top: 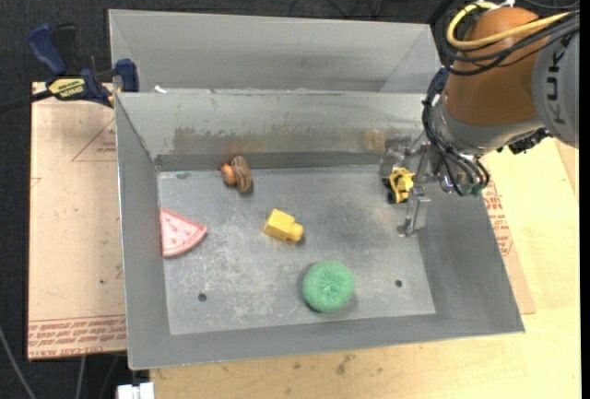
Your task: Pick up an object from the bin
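The gripper [411, 220] is seen low over the right side of the bin [277, 125] — whether it is spread or pressed together cannot be told. A small yellow-and-black thing [398, 185] is seen just beside it, to its upper left. A yellow block [283, 227] and a green ball [328, 287] are seen well apart — further left.

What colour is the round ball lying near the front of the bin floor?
Green all over; the ball shows plainly in the camera view.

Arm [560, 98] in from the right, orange-covered wrist [489, 65] high, hand [410, 208] apparently straight down.
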Robot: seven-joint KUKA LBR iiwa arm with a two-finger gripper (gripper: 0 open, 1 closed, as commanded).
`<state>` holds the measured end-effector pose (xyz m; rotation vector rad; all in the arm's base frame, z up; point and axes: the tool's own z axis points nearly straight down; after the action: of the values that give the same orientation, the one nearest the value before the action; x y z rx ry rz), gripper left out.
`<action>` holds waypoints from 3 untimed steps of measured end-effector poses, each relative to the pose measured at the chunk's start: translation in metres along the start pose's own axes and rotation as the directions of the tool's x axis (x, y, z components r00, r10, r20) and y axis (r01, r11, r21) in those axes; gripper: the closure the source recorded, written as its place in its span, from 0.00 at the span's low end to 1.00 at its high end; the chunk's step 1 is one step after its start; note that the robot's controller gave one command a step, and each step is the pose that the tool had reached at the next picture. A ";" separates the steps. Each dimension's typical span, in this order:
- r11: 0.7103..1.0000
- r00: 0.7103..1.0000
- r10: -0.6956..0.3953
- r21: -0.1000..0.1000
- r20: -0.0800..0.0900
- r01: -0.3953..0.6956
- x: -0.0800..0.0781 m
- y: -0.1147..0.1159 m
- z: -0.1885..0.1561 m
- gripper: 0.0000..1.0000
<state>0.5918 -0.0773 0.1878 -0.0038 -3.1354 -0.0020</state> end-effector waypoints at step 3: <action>0.998 0.998 0.068 -0.002 0.009 -0.068 0.001 0.050 0.090 0.00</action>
<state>0.5907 -0.0267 0.0978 -0.1113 -3.1420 -0.0038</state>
